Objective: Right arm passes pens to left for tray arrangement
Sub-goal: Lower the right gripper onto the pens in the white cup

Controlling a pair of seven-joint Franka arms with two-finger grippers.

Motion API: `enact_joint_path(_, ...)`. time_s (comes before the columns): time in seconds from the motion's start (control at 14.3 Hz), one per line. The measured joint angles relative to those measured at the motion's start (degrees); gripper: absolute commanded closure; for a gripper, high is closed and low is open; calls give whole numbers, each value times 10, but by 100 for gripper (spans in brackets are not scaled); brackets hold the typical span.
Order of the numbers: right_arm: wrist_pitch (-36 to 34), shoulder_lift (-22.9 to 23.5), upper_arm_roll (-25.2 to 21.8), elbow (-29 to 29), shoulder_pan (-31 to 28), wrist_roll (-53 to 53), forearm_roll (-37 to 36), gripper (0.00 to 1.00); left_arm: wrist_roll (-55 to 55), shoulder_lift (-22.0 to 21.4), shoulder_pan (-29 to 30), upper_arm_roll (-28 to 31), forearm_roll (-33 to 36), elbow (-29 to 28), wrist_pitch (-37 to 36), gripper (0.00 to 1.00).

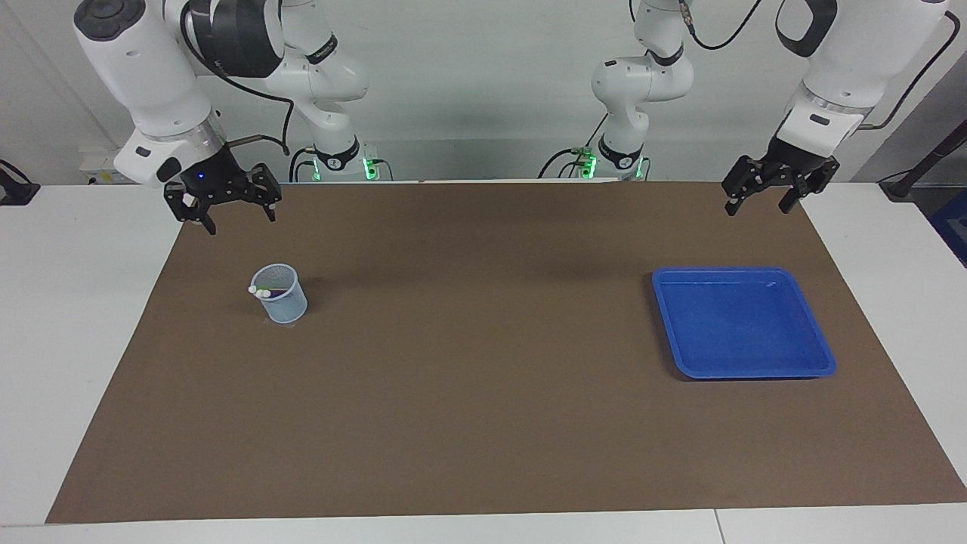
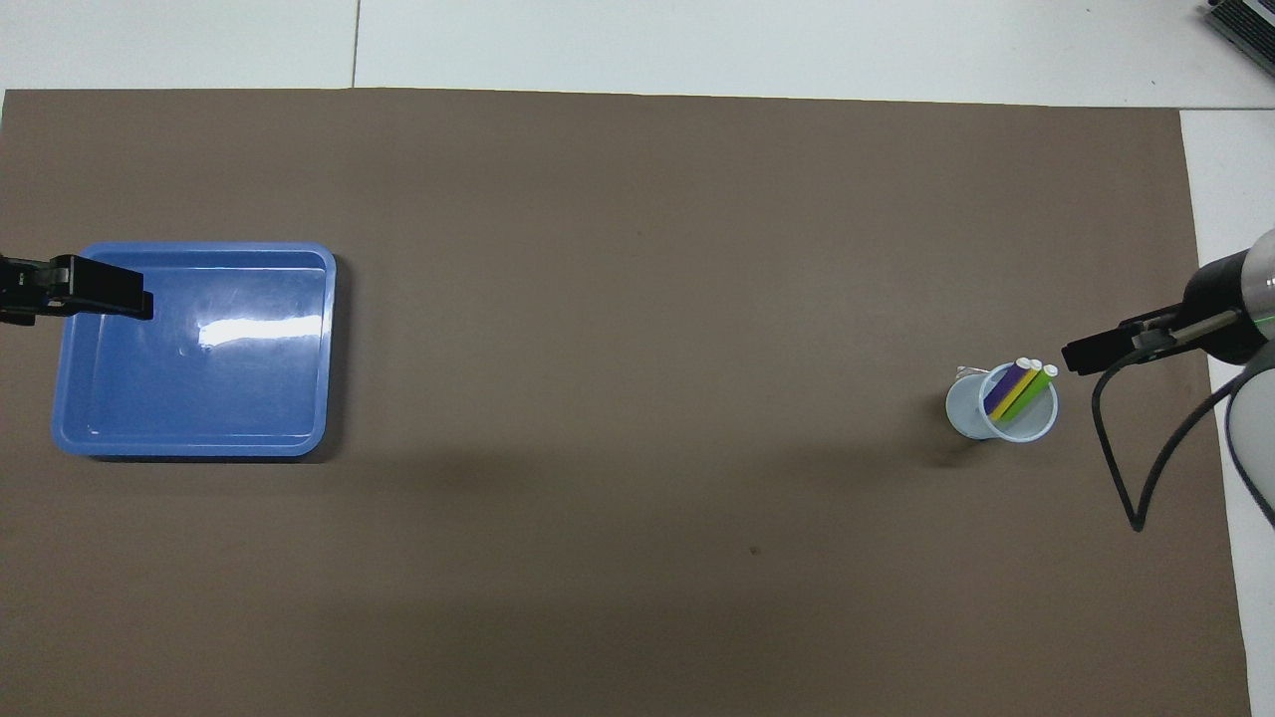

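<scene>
1. White wall panels are standing at the robots' end of the scene, and a white worktop (image 1: 75, 317) is carrying a large brown mat (image 1: 483, 423) that is covering most of its surface.
2. A small pale-blue mesh cup (image 1: 281, 301) is standing upright on the mat toward the right arm's end of the worktop.
3. Three pens (image 2: 1018, 388) are leaning together inside that cup: a purple one, a yellow one and a bright green one, lying side by side with their pale whitish ends sticking up over the rim.
4. A bright blue tray (image 1: 816, 344) is lying flat on the mat toward the left arm's end, well apart from the cup, and nothing is lying in it.
5. The right arm (image 1: 143, 68), with a small green light glowing on its wrist, is holding the right gripper (image 1: 223, 210) in the air over the mat's edge at the robots' end, near the cup but not touching it; its fingers are standing spread apart and gripping nothing.
6. The left arm (image 1: 854, 53) is waiting with the left gripper (image 1: 770, 195) hanging in the air over the tray; its fingers are likewise standing spread and holding nothing.
7. In the overhead view, the left gripper's tip is overlapping the tray's rim.
8. Black cables are looping off both wrists.
</scene>
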Motion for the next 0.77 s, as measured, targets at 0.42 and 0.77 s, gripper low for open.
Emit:
enact_joint_path(0.42,130,12,-3,-107,-36,-183,0,0,0,0,-1,0,0,-1,-1,0)
enact_joint_path(0.77,216,28,-3,-162,-41,-442,0,0,0,-1,-3,0,0,-8,-1,0)
